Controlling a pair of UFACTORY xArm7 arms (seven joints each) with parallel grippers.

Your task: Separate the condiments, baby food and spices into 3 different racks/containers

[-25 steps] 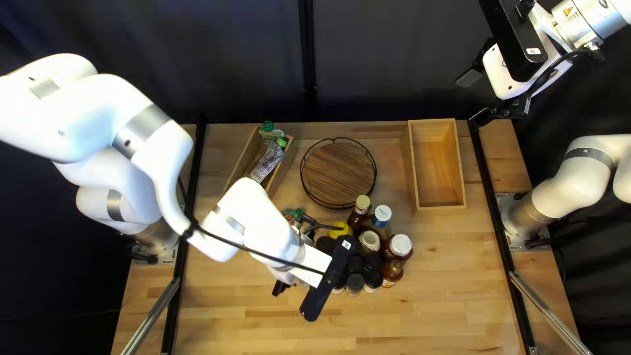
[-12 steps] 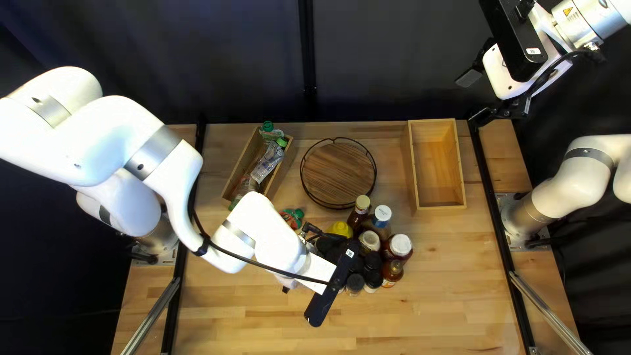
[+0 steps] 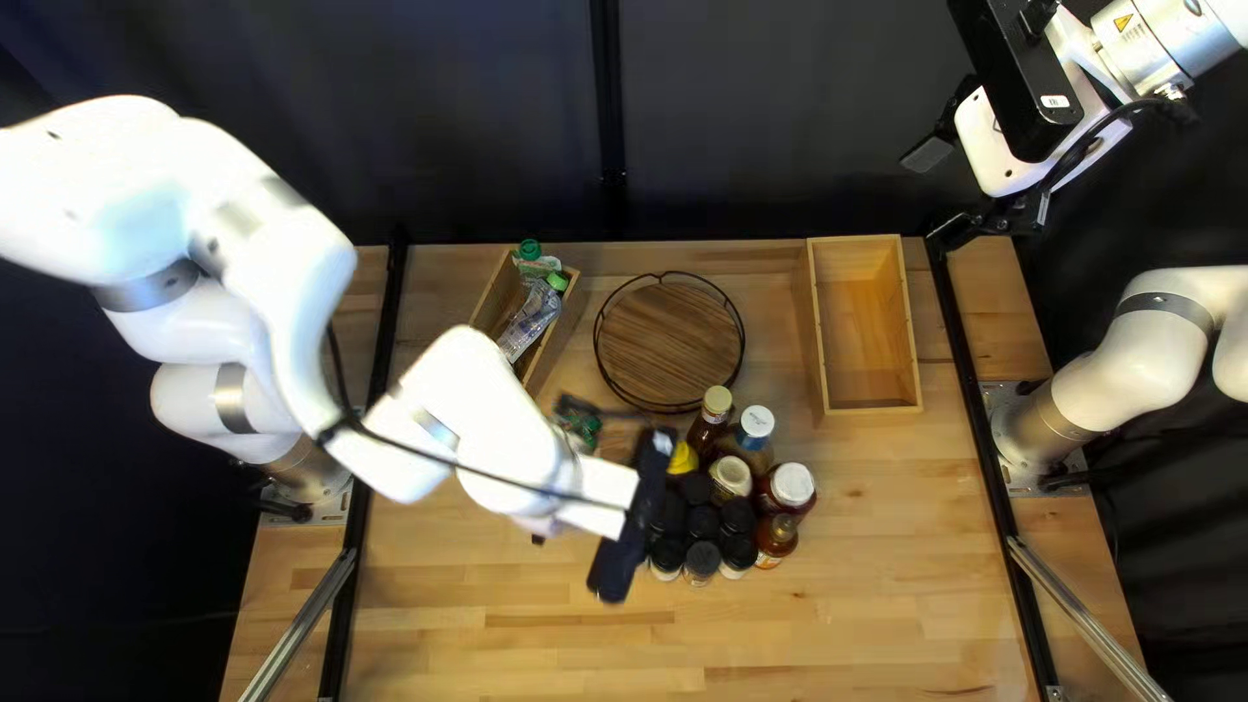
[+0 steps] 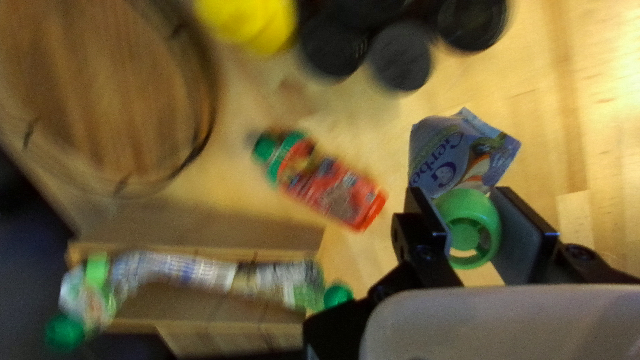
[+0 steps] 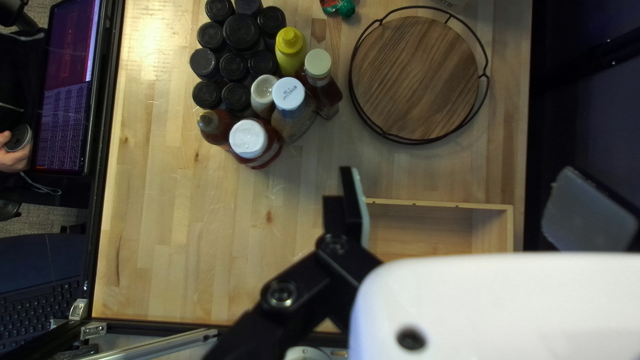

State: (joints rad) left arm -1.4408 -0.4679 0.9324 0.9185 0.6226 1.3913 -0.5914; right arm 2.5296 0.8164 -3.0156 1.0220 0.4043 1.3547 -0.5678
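Observation:
My left gripper [image 3: 537,537] is mostly hidden beneath its arm in the top left view. In the left wrist view, the left gripper [image 4: 477,230] is shut on the green cap [image 4: 469,227] of a purple-white pouch [image 4: 460,150]. A red pouch [image 4: 330,190] with a green cap lies on the table beside it. More pouches lie in the left wooden box [image 3: 563,325]. Up at the top right hangs my right gripper [image 3: 947,193]; the right wrist view has the right gripper [image 5: 470,208] open, nothing between its fingers. Dark-capped jars [image 5: 233,67] cluster near sauce bottles [image 5: 289,100] and a yellow bottle [image 5: 291,50].
A round wooden tray [image 3: 670,345] with a wire rim stands between the left box and another wooden box [image 3: 865,325], which holds nothing. In the right wrist view, a person's hand [image 5: 15,157] and a screen [image 5: 67,87] are beyond the table's near edge.
The left arm's wrist has shifted left and slightly toward the table's far edge, uncovering more dark-capped jars. The right arm stays still.

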